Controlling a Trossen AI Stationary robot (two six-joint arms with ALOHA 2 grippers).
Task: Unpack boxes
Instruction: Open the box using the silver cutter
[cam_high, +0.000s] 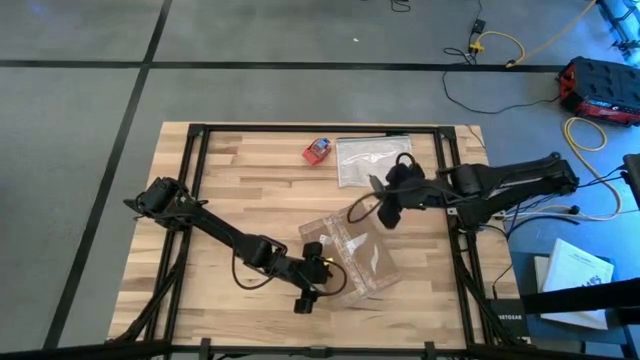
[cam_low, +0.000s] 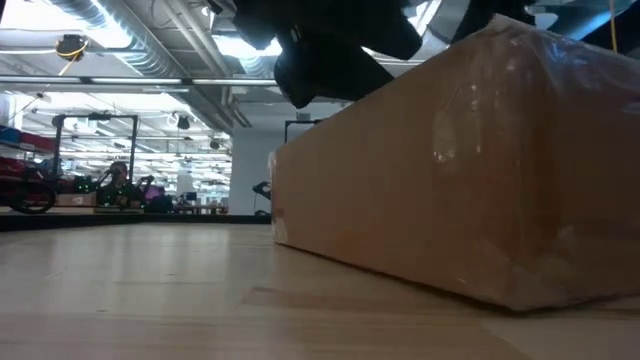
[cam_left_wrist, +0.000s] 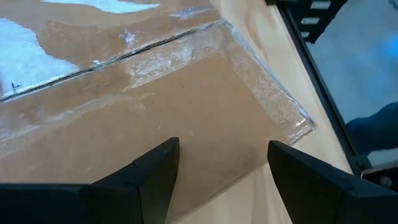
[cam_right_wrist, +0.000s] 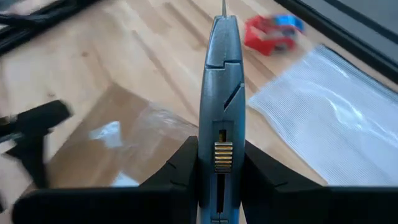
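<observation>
The brown cardboard box (cam_high: 355, 255), striped with shiny clear tape, lies flat on its bottom on the wooden table (cam_high: 240, 170); it also fills the right of the low view (cam_low: 450, 180). My left gripper (cam_left_wrist: 221, 180) stands open at the box's near left edge, one finger over the box top and one over the table. My right gripper (cam_high: 388, 212) hovers above the box's far end, shut on a blue-grey cutter (cam_right_wrist: 222, 74). My left gripper hangs low over the box's edge (cam_left_wrist: 242, 168); I cannot tell whether it touches the box. My right gripper pinches the cutter's handle (cam_right_wrist: 222, 134) between its two fingers, near the slider. The cutter runs forward along the fingers, its thin tip (cam_right_wrist: 224, 7) slanting down, clear of the table and the box.
A clear, silvery plastic bag (cam_high: 372, 160) lies flat at the table's far side, with a small red-and-blue object (cam_high: 318, 150) left of it. A black frame (cam_high: 195, 180) runs round the tabletop. Bare wood stretches across the left half.
</observation>
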